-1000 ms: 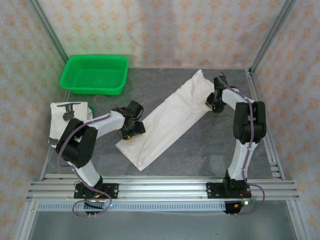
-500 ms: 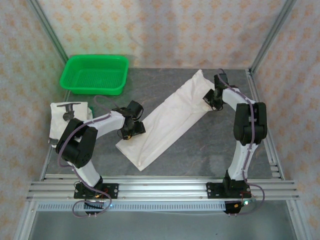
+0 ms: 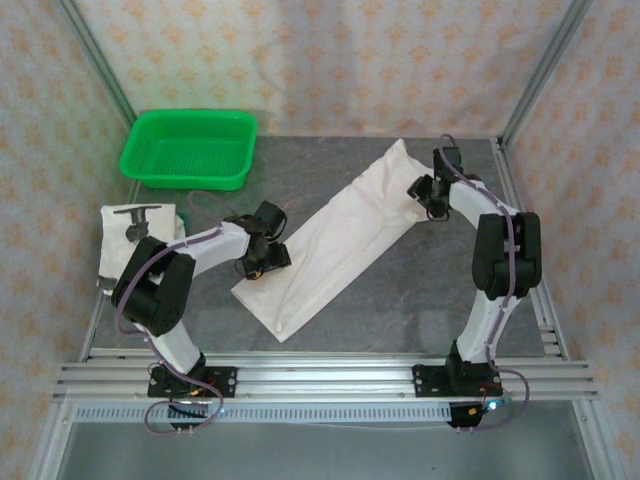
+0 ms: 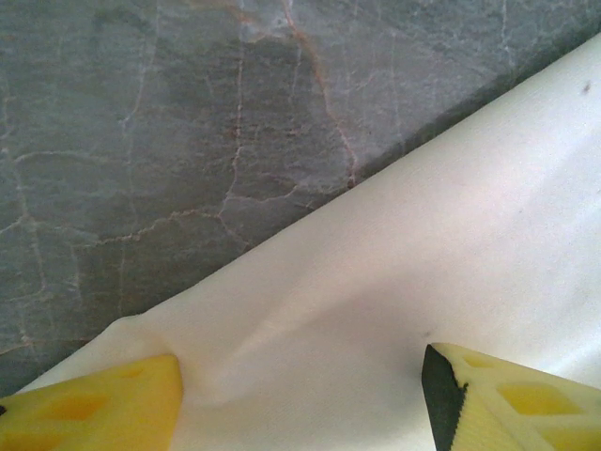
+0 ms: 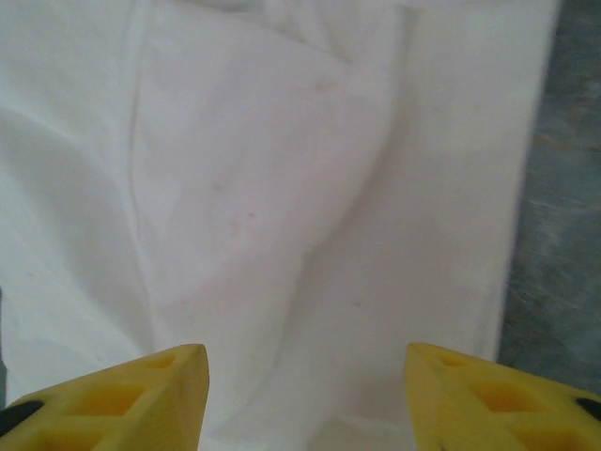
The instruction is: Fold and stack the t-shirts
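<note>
T-shirt (image 3: 335,235): folded long, diagonal across table (image 3: 420,290) centre.
Left gripper (image 4: 300,395): jaws apart, empty, at its left edge.
Right gripper (image 5: 305,399): jaws apart, empty, above its far end.

Bright, even light, soft shadows, overhead view sharp, right wrist view blurred, t-shirt (image 5: 282,188) nearly washed out

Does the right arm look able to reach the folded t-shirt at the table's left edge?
Probably not: the folded t-shirt lies across the table, with the left arm and the spread t-shirt between.
</note>
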`<control>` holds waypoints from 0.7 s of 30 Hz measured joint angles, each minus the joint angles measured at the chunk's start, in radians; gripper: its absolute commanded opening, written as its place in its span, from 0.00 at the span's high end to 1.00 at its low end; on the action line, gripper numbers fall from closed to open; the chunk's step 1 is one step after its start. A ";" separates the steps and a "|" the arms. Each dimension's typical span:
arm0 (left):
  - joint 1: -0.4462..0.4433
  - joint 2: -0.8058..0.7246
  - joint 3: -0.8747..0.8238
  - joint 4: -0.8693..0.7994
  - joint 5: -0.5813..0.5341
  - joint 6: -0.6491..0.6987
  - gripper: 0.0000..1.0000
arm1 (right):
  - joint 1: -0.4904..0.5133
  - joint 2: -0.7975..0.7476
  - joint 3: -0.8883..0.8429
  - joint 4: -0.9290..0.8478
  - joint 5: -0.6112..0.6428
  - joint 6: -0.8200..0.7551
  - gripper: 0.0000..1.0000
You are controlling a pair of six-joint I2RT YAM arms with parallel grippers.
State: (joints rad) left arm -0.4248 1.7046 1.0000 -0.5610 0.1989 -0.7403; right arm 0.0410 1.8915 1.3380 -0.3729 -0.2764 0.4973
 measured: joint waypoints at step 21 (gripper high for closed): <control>-0.014 -0.063 -0.092 0.068 0.022 -0.032 0.31 | 0.174 0.367 0.359 0.038 -0.034 0.094 0.70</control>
State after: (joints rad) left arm -0.4393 1.6417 0.9081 -0.4931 0.2211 -0.7727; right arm 0.2146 2.2581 1.6966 -0.3347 -0.3099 0.5915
